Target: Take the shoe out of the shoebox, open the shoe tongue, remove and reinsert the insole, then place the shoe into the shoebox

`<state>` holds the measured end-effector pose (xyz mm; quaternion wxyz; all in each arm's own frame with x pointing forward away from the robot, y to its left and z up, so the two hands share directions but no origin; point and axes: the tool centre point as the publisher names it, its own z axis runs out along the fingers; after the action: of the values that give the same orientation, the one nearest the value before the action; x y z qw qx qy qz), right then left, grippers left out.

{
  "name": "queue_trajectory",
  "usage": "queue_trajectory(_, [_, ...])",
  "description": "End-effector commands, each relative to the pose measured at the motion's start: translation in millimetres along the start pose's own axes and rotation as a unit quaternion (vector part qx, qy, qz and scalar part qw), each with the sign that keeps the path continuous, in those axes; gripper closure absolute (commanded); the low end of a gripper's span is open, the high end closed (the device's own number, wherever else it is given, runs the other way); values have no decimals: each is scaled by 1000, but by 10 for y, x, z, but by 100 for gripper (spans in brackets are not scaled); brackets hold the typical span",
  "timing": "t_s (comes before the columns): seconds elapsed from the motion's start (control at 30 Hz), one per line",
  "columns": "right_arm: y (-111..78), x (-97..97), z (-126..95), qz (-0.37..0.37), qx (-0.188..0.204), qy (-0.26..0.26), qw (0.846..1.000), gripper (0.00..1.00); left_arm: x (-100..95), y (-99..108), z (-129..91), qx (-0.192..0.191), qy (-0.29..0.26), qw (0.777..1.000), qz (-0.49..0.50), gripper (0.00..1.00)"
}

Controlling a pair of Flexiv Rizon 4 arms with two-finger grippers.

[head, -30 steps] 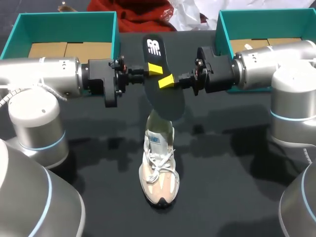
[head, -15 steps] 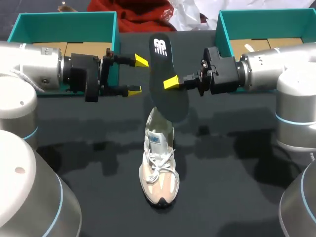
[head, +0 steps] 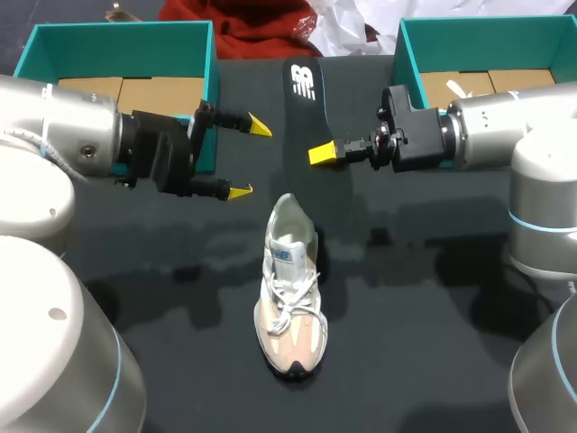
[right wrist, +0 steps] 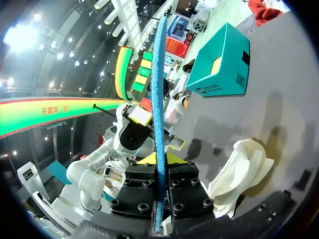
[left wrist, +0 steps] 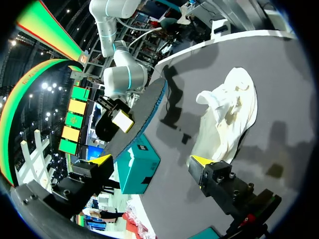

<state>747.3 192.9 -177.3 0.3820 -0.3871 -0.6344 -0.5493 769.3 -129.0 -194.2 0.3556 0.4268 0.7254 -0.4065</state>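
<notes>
A white and beige shoe (head: pixel 288 293) stands on the black table, its toe toward the front edge. Above and behind it hangs the black insole (head: pixel 305 108), and my right gripper (head: pixel 323 154) is shut on its right edge. In the right wrist view the insole (right wrist: pixel 158 89) shows edge-on, blue, pinched between the fingers (right wrist: pixel 159 160), with the shoe (right wrist: pixel 239 169) lying beyond. My left gripper (head: pixel 250 159) stands open to the left of the insole, apart from it. The left wrist view shows its gripper (left wrist: pixel 152 162) wide and empty, facing the insole (left wrist: pixel 144 114) and the shoe (left wrist: pixel 227 114).
Two teal shoeboxes stand at the back: one at the left (head: pixel 117 34) behind my left arm, one at the right (head: pixel 410 54) behind my right arm. Both have brown cardboard inside. Bare black table surrounds the shoe.
My left gripper has opened, let go of the insole and drawn back to the left. My right gripper keeps the insole and has shifted it a little to the right and farther back.
</notes>
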Motion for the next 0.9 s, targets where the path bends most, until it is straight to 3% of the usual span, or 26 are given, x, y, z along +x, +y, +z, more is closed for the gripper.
queue_trajectory(0.03, [50,-66,-5,-12,6,-1,1000,100,102,-85,-197,-35,51,965,-255,0])
queue_trajectory(0.07, [56,-88,2,-12,2,0,1000,100,125,-90,-233,-80,58,965,-242,0])
queue_trajectory(0.1, [76,-131,11,-7,-12,-10,1000,100,125,-90,-233,-80,58,965,-242,0])
queue_trajectory(0.43, [76,-131,11,-7,-12,-10,1000,100,125,-90,-233,-80,58,965,-242,0])
queue_trajectory(0.5, [62,-157,11,-22,-20,-8,1000,100,174,-63,-117,-147,90,939,-297,0])
queue_trajectory(0.57, [35,-221,22,-48,-35,-18,998,100,207,-19,-79,-137,99,922,-348,0])
queue_trajectory(0.73, [96,-324,46,-82,-58,-9,995,100,341,109,-171,-188,132,876,-425,0])
queue_trajectory(0.8, [123,-338,61,-93,-55,-21,994,100,377,119,-207,-195,145,866,-438,0])
queue_trajectory(0.9, [163,-369,70,-113,-56,-49,991,100,448,111,-234,-244,164,856,-426,0])
